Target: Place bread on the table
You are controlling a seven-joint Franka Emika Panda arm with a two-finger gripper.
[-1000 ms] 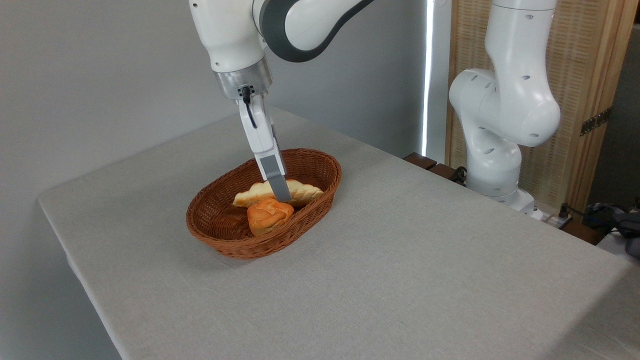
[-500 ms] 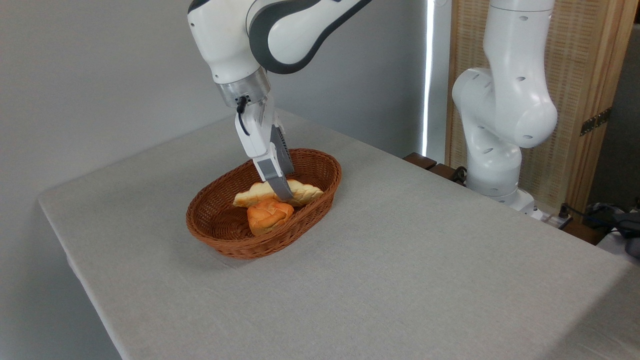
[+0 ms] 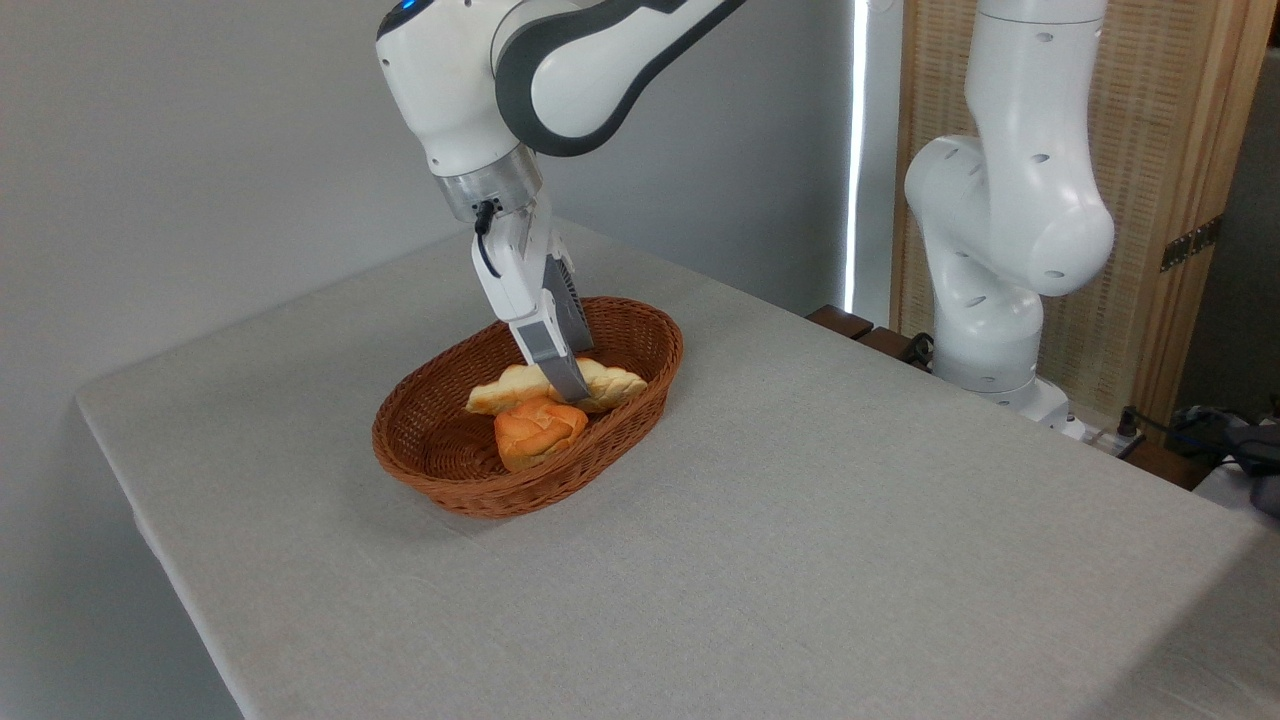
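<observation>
The bread (image 3: 610, 382), a pale braided loaf, lies across the far half of a brown wicker basket (image 3: 450, 480) on the cloth-covered table (image 3: 800, 520). My gripper (image 3: 570, 385) reaches down into the basket at a tilt and is open. Its near finger (image 3: 558, 365) stands in front of the loaf's middle. The far finger goes down behind the loaf, so its tip is hidden. The loaf rests in the basket, not lifted.
A small round orange bun (image 3: 535, 430) sits in the basket just in front of the loaf, close to my near finger. The arm's white base (image 3: 1000, 300) stands at the table's far right edge. A wooden screen is behind it.
The gripper has turned and tilted about its wrist, so its second finger now shows behind the first. The loaf and the bun have not moved.
</observation>
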